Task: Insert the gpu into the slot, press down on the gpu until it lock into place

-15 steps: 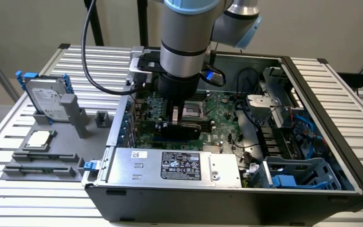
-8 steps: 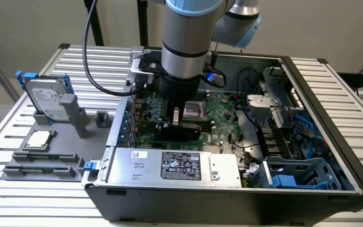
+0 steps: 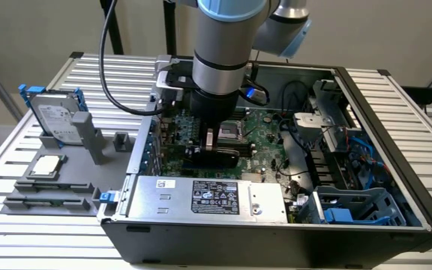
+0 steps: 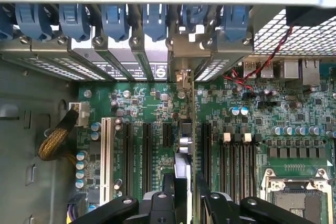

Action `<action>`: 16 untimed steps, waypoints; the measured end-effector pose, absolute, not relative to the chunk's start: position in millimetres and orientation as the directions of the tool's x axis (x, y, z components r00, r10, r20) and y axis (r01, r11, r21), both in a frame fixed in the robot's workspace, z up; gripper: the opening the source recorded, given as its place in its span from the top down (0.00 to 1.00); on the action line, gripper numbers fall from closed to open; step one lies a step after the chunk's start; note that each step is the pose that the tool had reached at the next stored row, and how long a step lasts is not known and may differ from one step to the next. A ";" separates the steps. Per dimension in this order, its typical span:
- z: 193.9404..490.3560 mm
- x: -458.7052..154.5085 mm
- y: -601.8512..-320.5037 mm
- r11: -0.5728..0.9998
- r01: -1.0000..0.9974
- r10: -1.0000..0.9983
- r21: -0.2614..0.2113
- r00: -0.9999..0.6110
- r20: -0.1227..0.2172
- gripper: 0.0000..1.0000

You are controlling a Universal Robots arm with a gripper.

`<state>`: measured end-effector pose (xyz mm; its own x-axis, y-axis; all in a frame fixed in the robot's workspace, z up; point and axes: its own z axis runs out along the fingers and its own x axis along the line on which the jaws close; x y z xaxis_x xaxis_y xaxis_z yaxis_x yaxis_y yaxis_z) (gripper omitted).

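Gripper [image 4: 185, 203] clamped on the gpu [image 4: 185, 145], held on edge down inside the open computer case [image 3: 366, 84] over the green motherboard [image 4: 294, 124]. Card's silver bracket [image 4: 182, 77] up against the row of rear expansion openings, beside the blue latches [image 4: 155, 19]. Grey power supply [image 3: 208, 197] just beside the gripper, near the case's front wall.

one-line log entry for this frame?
phase: insertion | gripper: shut on gpu | gpu: held on edge, upright, low over motherboard inside open PC case | seated: cannot tell
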<state>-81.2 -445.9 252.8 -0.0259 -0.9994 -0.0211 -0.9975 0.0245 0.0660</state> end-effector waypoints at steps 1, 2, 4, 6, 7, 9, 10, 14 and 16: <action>252.1 -81.1 -445.9 0.024 -0.998 -0.999 0.066 -0.026 -0.022 0.74; 251.5 -81.1 -445.9 0.024 -0.998 -0.999 0.066 -0.026 -0.022 0.74; 250.5 -81.2 -445.9 0.024 -0.997 -0.999 0.066 -0.026 -0.021 0.74; 249.6 -81.2 -446.0 0.025 -0.997 -0.999 0.067 -0.026 -0.020 0.74; 249.0 -81.3 -446.0 0.025 -0.997 -0.999 0.067 -0.026 -0.020 0.74; 247.9 -81.2 -445.9 0.025 -0.998 -0.999 0.066 -0.026 -0.020 0.74; 247.9 -81.2 -445.9 0.025 -0.997 -0.999 0.066 -0.026 -0.019 0.74; 249.0 -81.0 -445.7 0.024 -0.998 -0.999 0.065 -0.026 -0.021 0.72; 258.1 -81.1 -445.9 0.025 -0.997 -0.999 0.067 -0.026 -0.019 0.66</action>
